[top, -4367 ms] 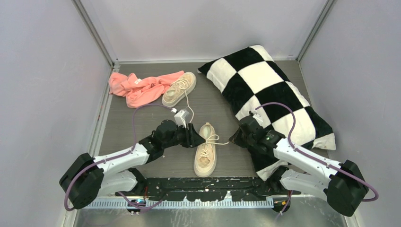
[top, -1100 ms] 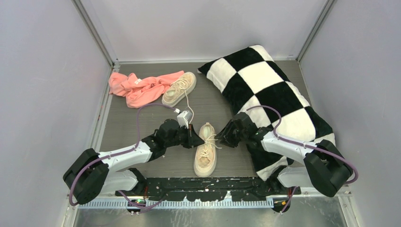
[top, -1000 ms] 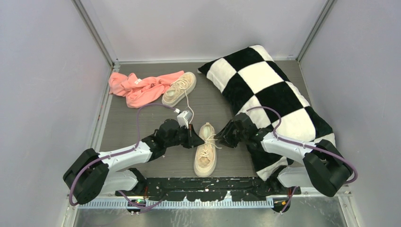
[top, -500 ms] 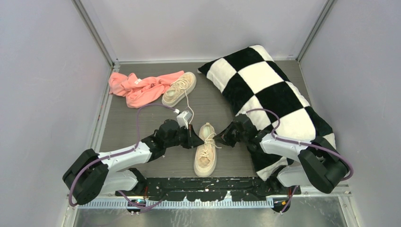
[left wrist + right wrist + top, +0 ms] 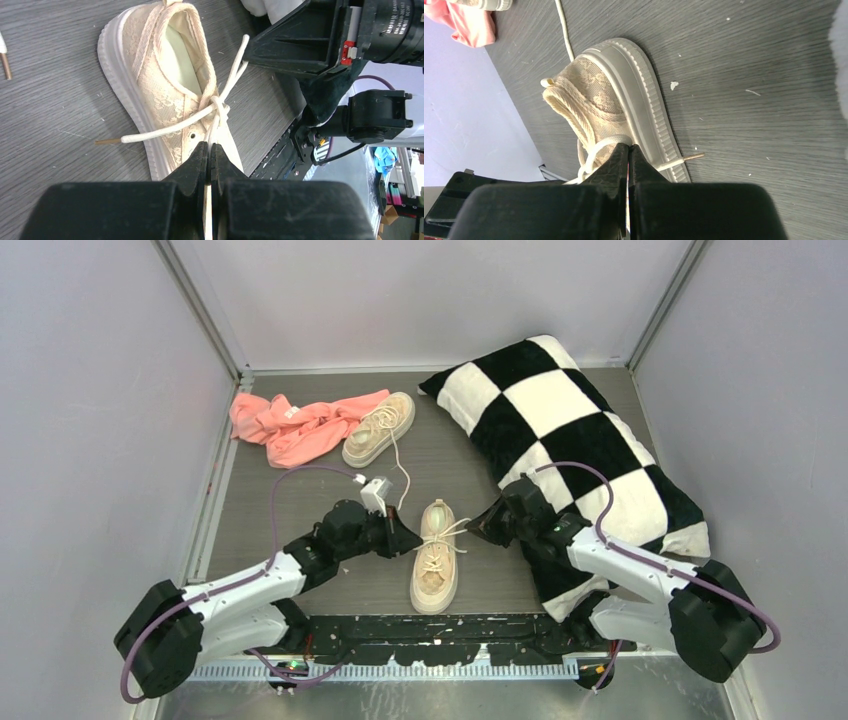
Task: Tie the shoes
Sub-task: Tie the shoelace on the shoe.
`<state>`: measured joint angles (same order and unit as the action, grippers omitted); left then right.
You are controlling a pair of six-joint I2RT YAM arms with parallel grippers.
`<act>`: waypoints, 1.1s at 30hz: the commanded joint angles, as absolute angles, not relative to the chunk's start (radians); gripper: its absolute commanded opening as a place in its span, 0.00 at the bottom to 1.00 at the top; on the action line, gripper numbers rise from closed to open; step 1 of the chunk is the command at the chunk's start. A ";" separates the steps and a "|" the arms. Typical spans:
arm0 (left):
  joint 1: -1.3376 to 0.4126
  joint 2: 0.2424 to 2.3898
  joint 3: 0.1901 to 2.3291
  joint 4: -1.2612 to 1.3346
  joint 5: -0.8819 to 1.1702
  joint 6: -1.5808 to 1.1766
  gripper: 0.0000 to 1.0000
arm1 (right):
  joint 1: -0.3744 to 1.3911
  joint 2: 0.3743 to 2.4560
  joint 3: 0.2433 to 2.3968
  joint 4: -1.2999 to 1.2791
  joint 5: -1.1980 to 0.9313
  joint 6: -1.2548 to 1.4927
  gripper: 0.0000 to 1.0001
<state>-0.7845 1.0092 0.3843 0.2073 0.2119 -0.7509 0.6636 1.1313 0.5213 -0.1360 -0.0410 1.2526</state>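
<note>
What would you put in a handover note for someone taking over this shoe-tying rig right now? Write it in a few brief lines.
Tools: left tool shut on a lace strand of the near shoe; right tool shut on a lace loop of the same shoe.
Things: near shoe between the tools; far shoe by the pink cloth, lace trailing loose.
Done: near shoe's laces crossed into a knot.
Left: draw that knot tight, then tie the far shoe.

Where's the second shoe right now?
In the top view, the second shoe lies at the back, left of centre, against the pink cloth and left of the pillow.
</note>
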 commanded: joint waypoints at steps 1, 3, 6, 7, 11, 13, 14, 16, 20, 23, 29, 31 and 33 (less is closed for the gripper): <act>-0.786 0.993 0.364 0.202 0.172 -0.734 0.00 | 0.654 1.125 0.556 -0.193 0.042 1.204 0.01; -0.785 1.005 0.342 0.217 0.151 -0.738 0.00 | 0.655 1.135 0.548 -0.187 0.044 1.200 0.01; -0.785 1.025 0.296 0.249 0.128 -0.753 0.00 | 0.652 1.143 0.526 -0.176 0.056 1.199 0.00; -0.785 1.034 0.282 0.260 0.122 -0.759 0.00 | 0.652 1.145 0.518 -0.176 0.061 1.196 0.00; -0.785 1.067 0.245 0.307 0.108 -0.777 0.00 | 0.652 1.162 0.497 -0.168 0.063 1.188 0.01; -0.785 1.074 0.257 0.306 0.113 -0.778 0.00 | 0.652 1.160 0.503 -0.167 0.056 1.185 0.00; -0.785 1.070 0.267 0.298 0.117 -0.777 0.00 | 0.651 1.154 0.509 -0.170 0.054 1.184 0.01; -0.785 1.042 0.296 0.268 0.120 -0.768 0.00 | 0.650 1.131 0.535 -0.192 0.059 1.177 0.00; -0.786 0.950 0.351 0.180 0.086 -0.747 0.00 | 0.650 1.071 0.581 -0.249 0.087 1.155 0.01; -0.785 0.886 0.362 0.142 0.041 -0.742 0.00 | 0.650 1.044 0.610 -0.278 0.099 1.136 0.01; -0.784 0.904 0.327 0.168 0.008 -0.766 0.00 | 0.648 1.078 0.610 -0.258 0.086 1.133 0.01; -0.784 0.952 0.291 0.215 -0.021 -0.774 0.00 | 0.649 1.091 0.596 -0.238 0.089 1.135 0.01; -0.784 1.008 0.255 0.269 -0.028 -0.789 0.00 | 0.646 1.105 0.576 -0.226 0.096 1.135 0.00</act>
